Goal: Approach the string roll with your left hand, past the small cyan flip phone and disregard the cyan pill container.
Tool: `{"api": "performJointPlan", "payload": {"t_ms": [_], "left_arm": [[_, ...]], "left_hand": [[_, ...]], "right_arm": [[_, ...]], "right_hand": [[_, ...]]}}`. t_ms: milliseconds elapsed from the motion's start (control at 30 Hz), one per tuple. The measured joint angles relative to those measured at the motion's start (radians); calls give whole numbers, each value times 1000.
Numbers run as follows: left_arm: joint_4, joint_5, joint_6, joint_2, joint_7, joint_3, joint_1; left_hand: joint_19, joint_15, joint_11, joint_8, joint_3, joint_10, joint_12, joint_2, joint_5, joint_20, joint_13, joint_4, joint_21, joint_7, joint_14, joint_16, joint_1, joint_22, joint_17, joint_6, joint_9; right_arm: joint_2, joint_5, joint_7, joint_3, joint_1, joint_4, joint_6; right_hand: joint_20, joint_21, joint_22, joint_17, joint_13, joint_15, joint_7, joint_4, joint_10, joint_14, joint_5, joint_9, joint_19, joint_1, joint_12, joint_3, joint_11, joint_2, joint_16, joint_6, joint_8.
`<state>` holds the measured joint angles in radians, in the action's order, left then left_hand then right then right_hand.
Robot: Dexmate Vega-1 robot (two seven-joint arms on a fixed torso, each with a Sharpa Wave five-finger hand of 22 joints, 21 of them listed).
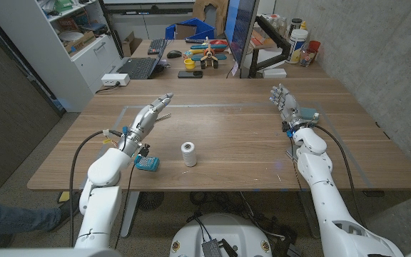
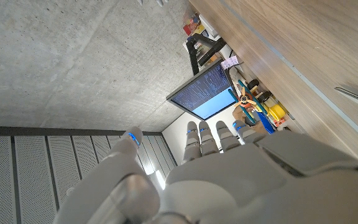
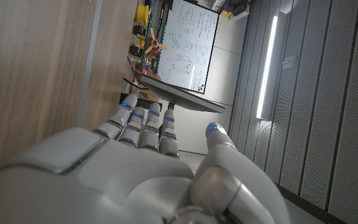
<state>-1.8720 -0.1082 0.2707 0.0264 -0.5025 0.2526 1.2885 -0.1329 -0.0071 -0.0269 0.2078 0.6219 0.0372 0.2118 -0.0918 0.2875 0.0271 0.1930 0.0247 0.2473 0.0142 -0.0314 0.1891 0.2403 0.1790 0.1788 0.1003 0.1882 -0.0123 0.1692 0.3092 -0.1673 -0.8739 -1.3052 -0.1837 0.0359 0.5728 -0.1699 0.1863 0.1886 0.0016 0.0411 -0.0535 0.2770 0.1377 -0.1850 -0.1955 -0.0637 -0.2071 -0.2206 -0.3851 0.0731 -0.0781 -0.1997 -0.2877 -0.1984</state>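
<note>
The string roll (image 1: 189,153), a small white spool, stands upright near the table's front middle. My left hand (image 1: 150,113) hovers above the table to the roll's far left, fingers straight and together, holding nothing; its back shows in the left wrist view (image 2: 241,177). A cyan pill container (image 1: 146,164) lies just left of the roll, beside my left forearm. My right hand (image 1: 284,100) is raised at the right side, fingers spread and empty, and shows again in the right wrist view (image 3: 135,168). A small cyan object, probably the flip phone (image 1: 309,113), lies just right of that hand.
The wooden table (image 1: 234,135) carries a pale tape outline (image 1: 212,106). Behind its far edge stand a monitor (image 1: 240,28), a keyboard (image 1: 138,68), blue bins (image 1: 191,30) and bottles (image 1: 300,36). A white shelf (image 1: 70,43) is at the back left.
</note>
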Motion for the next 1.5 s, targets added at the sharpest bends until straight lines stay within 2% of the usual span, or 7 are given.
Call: {"api": "performJointPlan", "payload": {"t_ms": [233, 433, 733, 1500], "left_arm": [[-11, -12, 7, -1, 3, 3, 16], [-21, -21, 17, -1, 4, 4, 29], [-34, -33, 39, -2, 6, 1, 45], [-88, -60, 80, -2, 6, -6, 91]], "left_hand": [[0, 0, -3, 0, 0, 3, 0, 3, 0, 0, 0, 0, 0, 5, 0, 0, 8, 0, 0, 5, 0], [2, 1, -3, 0, 0, 3, 0, 5, -7, 9, 0, 0, 0, 2, 1, 0, 13, 0, 0, 9, 0], [9, 9, 2, 0, 0, 9, 0, 9, -7, 2, 0, -6, 0, 2, 9, 0, 18, 0, 0, 9, 0], [12, 7, -2, 0, 1, 12, 0, 7, -7, 13, 0, -15, -4, -4, 11, 0, 30, 0, 0, 14, 0]], "right_arm": [[0, 2, 4, -2, 4, 5, -5], [0, 3, 6, -4, 4, 6, -7], [2, 10, 9, -9, 3, 6, -10], [2, 21, 6, -22, -3, -11, -13]], "right_hand": [[0, -8, 0, 0, 0, -4, 0, 0, 0, 4, 0, 0, 0, 0, 0, 0, 0, 0, 0, 0, 0], [0, -8, 0, 0, 0, -4, 0, -2, 0, 4, 0, 0, 0, 0, 0, 2, 0, 0, 0, 0, 0], [0, -15, 0, 0, 0, -4, 0, -4, 0, 4, 0, 0, 0, 0, 0, 4, 0, 0, 0, 0, 0], [0, -26, 0, 0, 0, -3, 0, -4, 0, 4, 0, 0, -7, 0, 0, 4, 0, 0, 0, 0, 0]]}}
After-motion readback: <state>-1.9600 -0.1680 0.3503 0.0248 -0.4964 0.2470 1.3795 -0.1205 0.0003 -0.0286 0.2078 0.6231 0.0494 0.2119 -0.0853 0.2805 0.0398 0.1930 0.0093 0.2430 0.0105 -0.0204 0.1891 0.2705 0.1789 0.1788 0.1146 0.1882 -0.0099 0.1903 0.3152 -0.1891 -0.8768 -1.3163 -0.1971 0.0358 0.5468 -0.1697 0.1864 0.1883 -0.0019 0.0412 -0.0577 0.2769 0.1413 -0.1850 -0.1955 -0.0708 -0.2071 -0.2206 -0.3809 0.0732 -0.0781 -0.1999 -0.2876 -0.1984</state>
